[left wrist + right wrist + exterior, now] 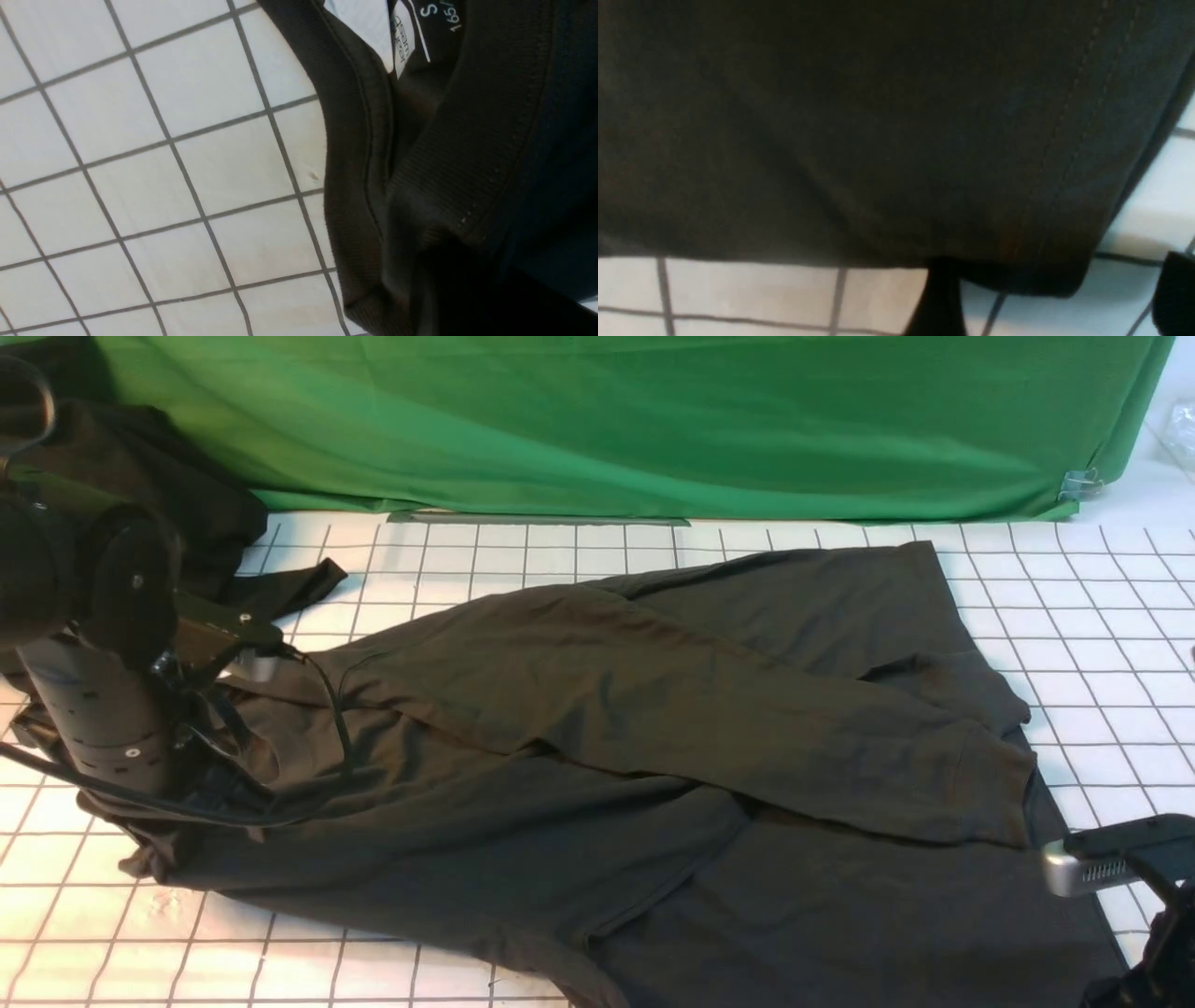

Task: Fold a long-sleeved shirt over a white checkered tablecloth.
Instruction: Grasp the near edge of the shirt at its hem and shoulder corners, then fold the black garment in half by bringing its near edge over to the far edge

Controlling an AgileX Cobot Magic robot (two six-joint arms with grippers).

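Note:
The long-sleeved shirt [653,709], dark brown-black, lies spread on the white checkered tablecloth [1102,616]. One sleeve [766,728] lies folded across its body, the cuff [990,784] pointing right. My left gripper [448,294] is shut on bunched cloth at the ribbed collar [467,154], beside the white neck label [402,42]. In the front view the left arm [103,709] stands over that end of the shirt. My right gripper [1057,303] is open at the front right. The corner of the shirt's bottom hem lies just ahead of its fingers [941,303], which hold nothing.
A shapeless heap of black cloth [187,495] sits at the back left, behind the left arm. A green backdrop cloth [653,420] hangs along the far edge, with a metal clip [1081,483] at its right end. Bare tablecloth shows right of the shirt and along the front left.

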